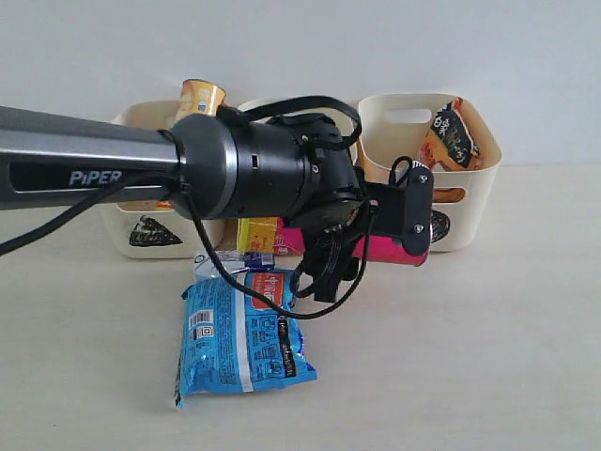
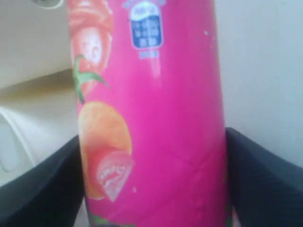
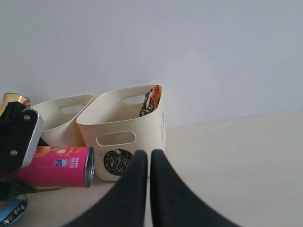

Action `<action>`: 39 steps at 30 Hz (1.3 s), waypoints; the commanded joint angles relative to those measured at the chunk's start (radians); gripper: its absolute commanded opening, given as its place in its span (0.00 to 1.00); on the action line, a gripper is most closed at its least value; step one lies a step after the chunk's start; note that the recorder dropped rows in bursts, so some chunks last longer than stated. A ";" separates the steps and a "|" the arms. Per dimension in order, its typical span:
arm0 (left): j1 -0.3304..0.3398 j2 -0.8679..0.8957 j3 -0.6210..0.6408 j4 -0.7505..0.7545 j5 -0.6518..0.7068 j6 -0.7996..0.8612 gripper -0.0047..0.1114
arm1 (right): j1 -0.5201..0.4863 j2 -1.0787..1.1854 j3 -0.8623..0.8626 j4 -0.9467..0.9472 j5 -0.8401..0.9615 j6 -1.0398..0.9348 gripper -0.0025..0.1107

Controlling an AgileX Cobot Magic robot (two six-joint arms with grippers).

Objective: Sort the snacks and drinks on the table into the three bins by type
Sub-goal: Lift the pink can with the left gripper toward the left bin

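My left gripper [image 1: 380, 246] reaches in from the left and is shut on a pink chip tube [image 1: 392, 251], held lying sideways in front of the bins. In the left wrist view the tube [image 2: 161, 118] fills the gap between the black fingers [image 2: 47, 189], which press on both its sides. The right wrist view shows the tube [image 3: 54, 165] next to the circle-marked bin [image 3: 123, 127]. An orange-black bag [image 1: 453, 134] stands in that bin [image 1: 474, 178]. A yellow tube [image 1: 200, 97] rises from the triangle-marked bin [image 1: 141, 225]. My right gripper [image 3: 150, 158] is shut and empty.
A blue bag [image 1: 244, 338] lies flat on the table [image 1: 488, 357] in front of the arm. Behind it sits a small white-and-blue carton [image 1: 218, 264]. The middle bin [image 1: 258, 105] is mostly hidden by the arm.
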 commanded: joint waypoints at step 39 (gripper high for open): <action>0.659 -0.439 -0.001 -0.891 -0.062 -0.352 0.08 | 0.002 -0.005 0.000 -0.007 -0.002 -0.002 0.02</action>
